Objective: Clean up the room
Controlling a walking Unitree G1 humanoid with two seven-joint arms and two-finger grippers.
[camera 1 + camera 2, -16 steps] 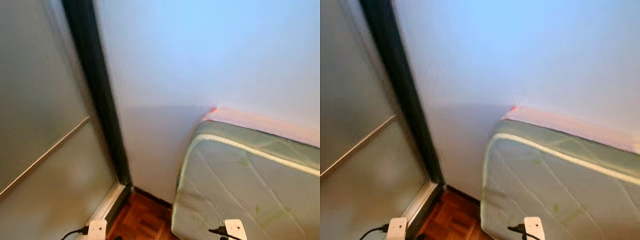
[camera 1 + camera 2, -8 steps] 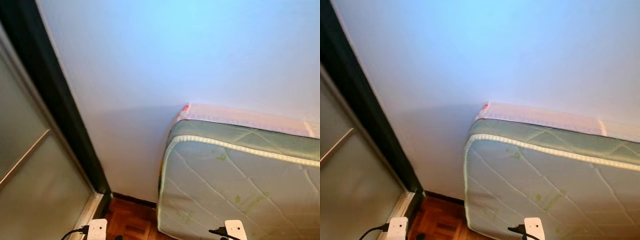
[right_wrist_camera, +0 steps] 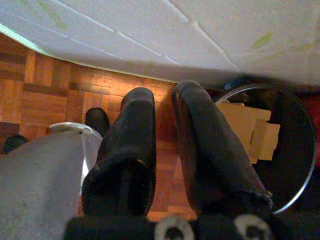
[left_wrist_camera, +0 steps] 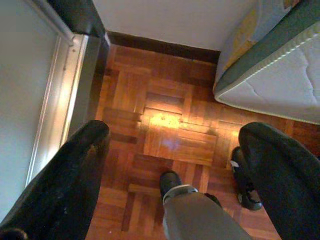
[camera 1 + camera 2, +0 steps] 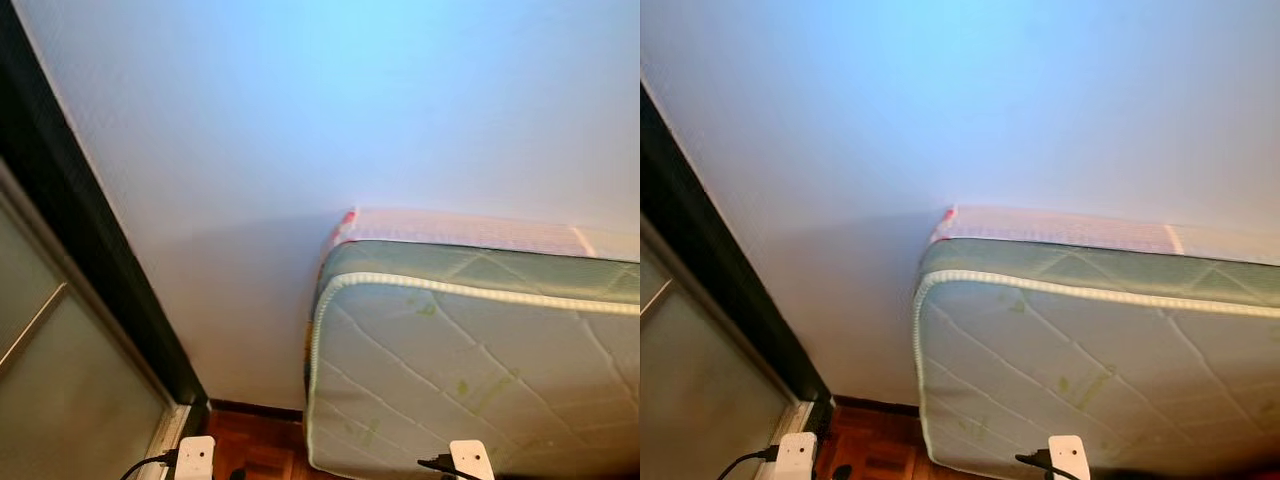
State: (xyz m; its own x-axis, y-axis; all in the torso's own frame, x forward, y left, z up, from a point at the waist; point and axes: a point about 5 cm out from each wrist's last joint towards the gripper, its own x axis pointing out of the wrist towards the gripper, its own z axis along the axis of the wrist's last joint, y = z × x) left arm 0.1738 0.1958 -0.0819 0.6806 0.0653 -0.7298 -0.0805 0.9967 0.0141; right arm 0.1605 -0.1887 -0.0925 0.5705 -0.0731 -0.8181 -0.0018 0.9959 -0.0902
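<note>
A pale quilted mattress (image 5: 470,370) with green edging stands on its side against the white wall. In the left wrist view my left gripper (image 4: 175,135) hangs open over the parquet floor (image 4: 165,130), its fingers (image 4: 75,170) wide apart and nothing between them. In the right wrist view my right gripper (image 3: 162,95) is slightly open and holds nothing. Below it, beside the mattress (image 3: 150,35), stands a round black bin (image 3: 295,155) with a metal rim. Pieces of cardboard (image 3: 250,130) lie inside the bin.
A dark door frame (image 5: 70,250) and a frosted glass door (image 5: 50,400) close off the left side. The door's metal rail (image 4: 55,100) runs along the floor. My own foot (image 4: 170,180) stands on the parquet close to the mattress corner (image 4: 235,85).
The camera has turned to the right: the glass door and dark frame have slid towards the left edge, and more of the mattress is in view. The arms hang as before.
</note>
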